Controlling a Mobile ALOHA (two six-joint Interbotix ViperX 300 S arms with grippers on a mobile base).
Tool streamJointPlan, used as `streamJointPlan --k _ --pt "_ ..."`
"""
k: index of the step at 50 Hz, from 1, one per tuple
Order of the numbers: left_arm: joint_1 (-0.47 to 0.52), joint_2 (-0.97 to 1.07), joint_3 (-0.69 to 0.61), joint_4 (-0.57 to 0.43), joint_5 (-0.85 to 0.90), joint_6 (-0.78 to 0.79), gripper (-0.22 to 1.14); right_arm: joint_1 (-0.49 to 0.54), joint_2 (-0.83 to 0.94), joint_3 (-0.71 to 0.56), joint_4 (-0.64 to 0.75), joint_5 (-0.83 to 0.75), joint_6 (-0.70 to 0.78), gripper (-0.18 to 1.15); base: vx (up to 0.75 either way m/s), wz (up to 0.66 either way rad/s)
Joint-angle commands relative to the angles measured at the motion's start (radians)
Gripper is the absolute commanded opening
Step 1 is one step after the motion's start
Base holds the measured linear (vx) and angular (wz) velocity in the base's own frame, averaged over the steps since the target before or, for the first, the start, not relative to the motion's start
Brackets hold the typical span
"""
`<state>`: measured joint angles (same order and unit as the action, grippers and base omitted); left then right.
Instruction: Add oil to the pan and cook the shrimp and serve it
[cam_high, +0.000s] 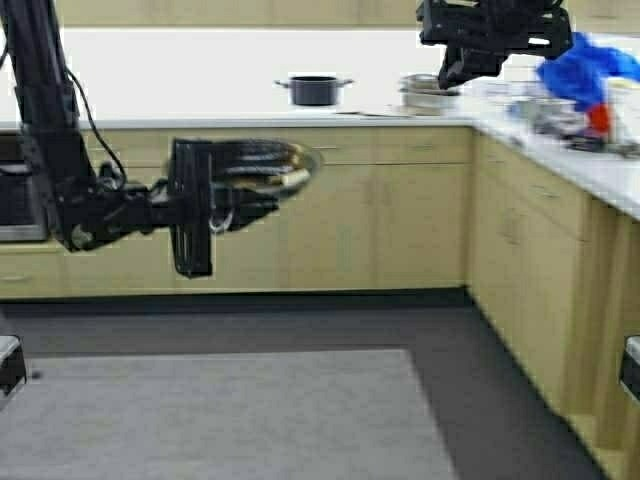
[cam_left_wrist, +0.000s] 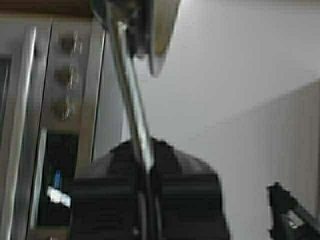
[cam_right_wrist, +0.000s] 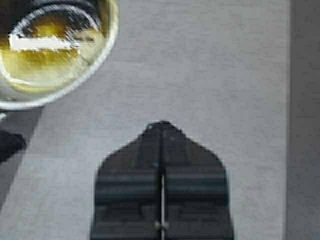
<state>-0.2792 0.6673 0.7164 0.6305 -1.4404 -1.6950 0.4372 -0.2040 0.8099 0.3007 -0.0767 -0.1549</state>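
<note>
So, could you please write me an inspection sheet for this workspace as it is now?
Surface: white counter; grey floor mat.
Job's things: pan held in the air before the cabinets, yellowish film inside; shrimp and oil jug not seen.
Clutter: black pot, stacked dishes, blue bundle on the counter.
Grippers: left gripper, jaws shut on the pan handle; right gripper raised, jaws shut, empty.
Cables: black cable along the left arm.
Surroundings: wooden cabinets; stove.
</note>
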Motion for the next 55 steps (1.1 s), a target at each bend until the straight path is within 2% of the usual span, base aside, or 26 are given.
streamJointPlan --k 1,22,43,55 --pt "-0.003 -0.104 0.008 -0.002 -0.012 0.015 0.02 0.002 -0.009 -0.005 0.000 -0.002 -0.003 0.06 0.08 0.42" --pt "-0.003 -0.328 0.087 -0.003 0.112 0.011 0.03 0.002 0.005 -0.023 0.000 0.002 -0.002 0.06 0.12 0.44" --pt "-0.005 -0.337 0.130 -0.003 0.114 0.012 0.03 0.002 -0.005 -0.011 0.002 0.029 0.011 0.06 0.17 0.64" --pt "-0.003 -0.336 0.141 -0.005 0.114 0.011 0.03 0.003 -0.015 -0.025 0.002 0.034 0.012 0.06 0.12 0.44"
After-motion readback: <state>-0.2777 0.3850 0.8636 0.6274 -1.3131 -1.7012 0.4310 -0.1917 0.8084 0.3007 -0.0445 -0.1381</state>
